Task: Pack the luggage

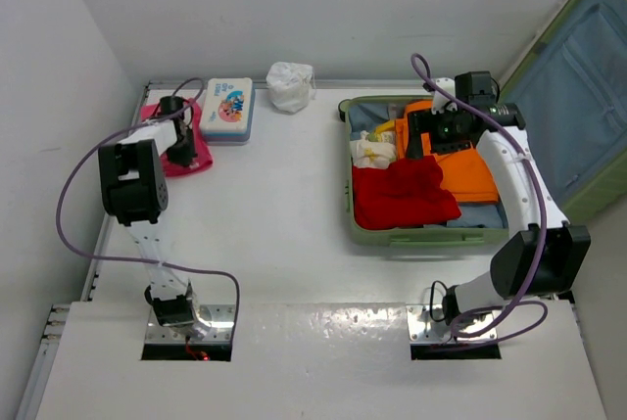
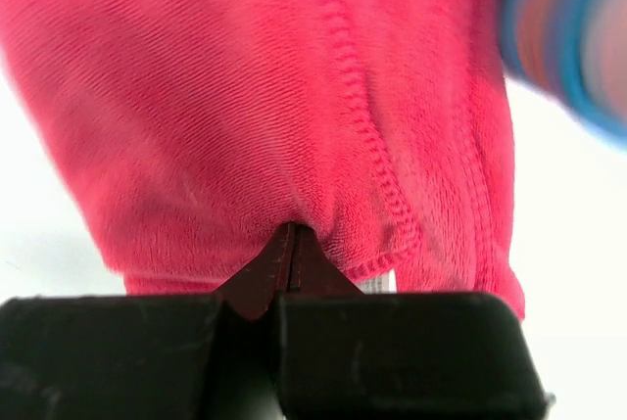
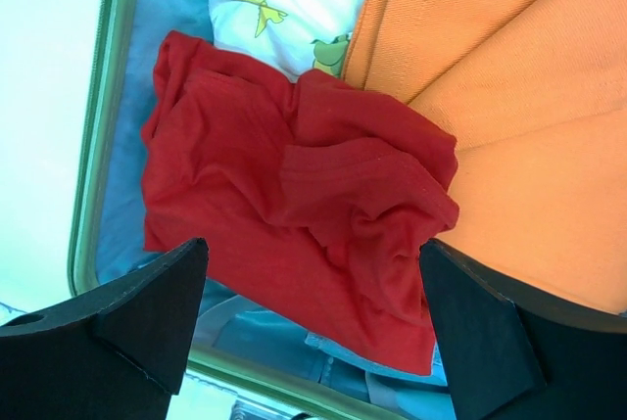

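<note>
From above, the luggage [image 1: 350, 195] lies open on the right of the tabletop [image 1: 279, 210]. Its lid [image 1: 573, 97] stands up at the far right, cut off by the picture's edge. Inside it are a red cloth [image 1: 404, 195], an orange cloth [image 1: 462, 170] and a white cloth [image 1: 372, 152]. The right hand [image 1: 421, 141] hangs over them and hides part of the orange one. From here I cannot tell how its fingers stand. At the far left, the left hand [image 1: 184, 154] sits on a pink cloth [image 1: 199, 165], just beside a white-and-blue box [image 1: 227, 110]. A crumpled white bag [image 1: 291, 85] lies by the back wall.

The left wrist view is nearly all pink cloth. The fingers [image 2: 279, 263] are pressed together, their tips buried in a puckered hem, so they look clamped on it. A blurred blue and striped edge shows at the top right, too soft to name.

In the right wrist view the fingers [image 3: 147, 312] are spread wide apart above the red cloth, holding nothing. The orange cloth runs out of the picture on the right. The white cloth, printed with small dinosaurs, is cut off at the top. Blue lining [image 3: 167, 19] shows along the green rim.
</note>
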`<state>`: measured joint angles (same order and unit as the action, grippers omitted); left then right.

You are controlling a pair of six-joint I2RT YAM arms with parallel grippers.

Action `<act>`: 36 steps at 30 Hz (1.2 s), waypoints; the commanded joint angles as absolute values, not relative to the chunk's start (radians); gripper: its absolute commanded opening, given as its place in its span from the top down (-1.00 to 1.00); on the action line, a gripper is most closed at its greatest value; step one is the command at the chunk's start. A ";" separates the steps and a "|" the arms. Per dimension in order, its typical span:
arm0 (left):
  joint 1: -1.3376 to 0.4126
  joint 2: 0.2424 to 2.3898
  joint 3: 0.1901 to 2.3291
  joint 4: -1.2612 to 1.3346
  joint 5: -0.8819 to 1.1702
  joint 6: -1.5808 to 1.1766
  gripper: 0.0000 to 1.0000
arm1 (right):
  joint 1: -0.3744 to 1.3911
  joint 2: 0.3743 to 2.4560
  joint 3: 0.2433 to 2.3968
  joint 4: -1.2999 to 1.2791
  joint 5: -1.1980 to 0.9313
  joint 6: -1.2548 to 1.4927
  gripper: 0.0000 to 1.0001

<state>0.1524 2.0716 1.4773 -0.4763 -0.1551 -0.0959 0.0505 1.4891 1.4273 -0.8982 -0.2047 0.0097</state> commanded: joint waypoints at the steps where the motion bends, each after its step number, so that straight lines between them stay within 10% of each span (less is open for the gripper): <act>1: 0.135 2.025 1.401 -0.650 0.021 -0.161 1.00 | 0.061 1.490 1.468 -0.877 -0.232 0.028 -0.74; 20: -0.288 1.911 1.344 -0.293 0.508 -0.532 0.99 | 0.072 1.488 1.473 -0.868 -0.468 0.112 -0.76; 27: -0.239 1.754 1.456 -0.190 0.381 -0.545 -0.14 | 0.221 1.483 1.396 -0.741 -0.555 0.253 -0.69; 36: 0.118 1.582 1.356 -0.601 0.253 -0.143 -0.40 | 0.574 1.775 1.437 -0.568 -0.338 0.625 -0.71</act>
<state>0.0090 1.5642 1.3952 -0.3878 0.2596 -0.3447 0.5095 1.6775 1.3987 -0.6571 -0.4080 0.4271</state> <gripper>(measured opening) 0.699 0.853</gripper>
